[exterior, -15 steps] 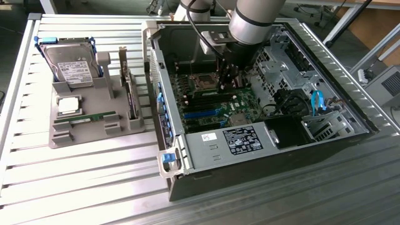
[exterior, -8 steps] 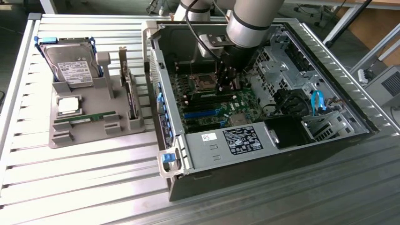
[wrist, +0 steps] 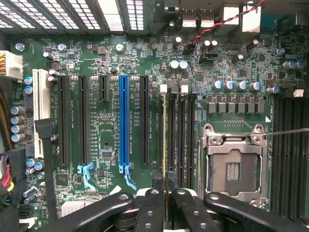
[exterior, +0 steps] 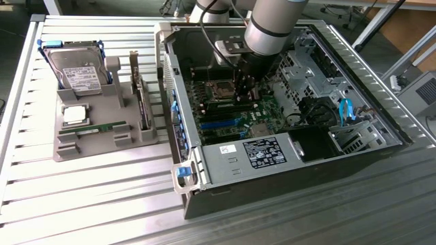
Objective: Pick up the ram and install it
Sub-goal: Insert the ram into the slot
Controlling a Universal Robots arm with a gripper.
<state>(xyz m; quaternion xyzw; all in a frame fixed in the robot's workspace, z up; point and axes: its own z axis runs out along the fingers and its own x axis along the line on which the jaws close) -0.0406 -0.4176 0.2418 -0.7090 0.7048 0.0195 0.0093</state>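
Jaws clamp the ram [wrist: 164, 140] edge-on, tight among parallel memory slots [wrist: 179, 135].

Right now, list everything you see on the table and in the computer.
table: one, silver, under everything
computer case: one, black, open, exterior view's right
motherboard: one, green, inside the case
tray: one, grey, exterior view's left
hard drive: one, silver, in the tray
processor chip: one, silver, in the tray
expansion card: one, dark, upright in the tray
ram: two, green; one in the tray, one gripped over the motherboard
arm: one, grey, reaching into the case
fingers: two, black, shut on the ram
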